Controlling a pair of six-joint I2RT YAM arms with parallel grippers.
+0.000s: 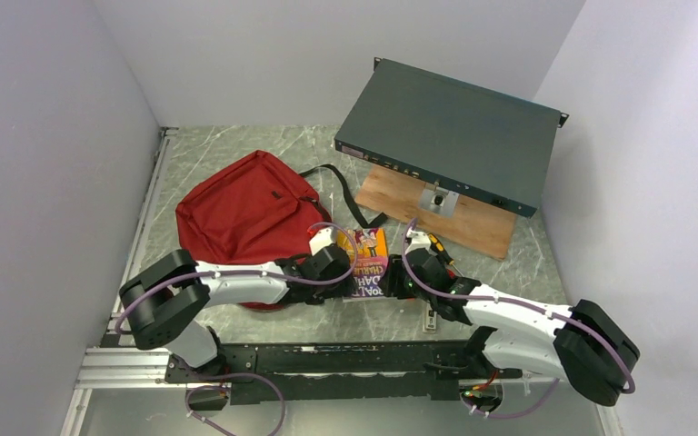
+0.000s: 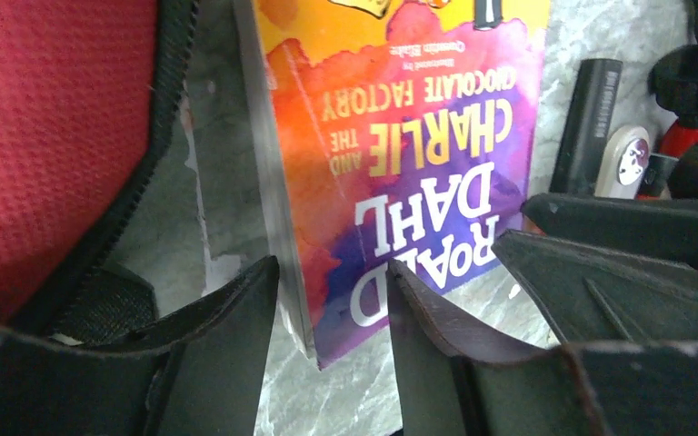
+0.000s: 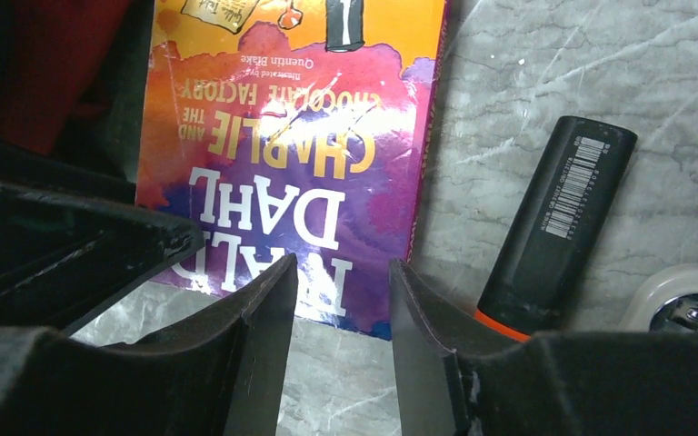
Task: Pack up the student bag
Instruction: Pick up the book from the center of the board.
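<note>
Two grippers meet over one book near the middle of the table's front half. The left gripper has its fingers spread, and the near corner of the book lies in the gap between them; its left finger sits just beside the page edge and its right finger overlaps the cover, with the jaws closing on it. The right gripper is likewise parted and holds nothing, its fingers poised over the near edge of the same book with bare marble showing between them. The book lies flat, its cover up, printed in orange, yellow and purple with the title "Charlie and the Chocolate Factory" and the author's name facing the arms upside down. Just to the right of it lies a black marker with a barcode label and an orange end, beside a white rounded object that is only partly in view. To the left of the book, touching or nearly touching it, rests the student bag, dark red with black edging and a black strap trailing behind it. Farther back on the grey marbled table, a wooden board supports a flat teal box, tilted upward at its rear.
</note>
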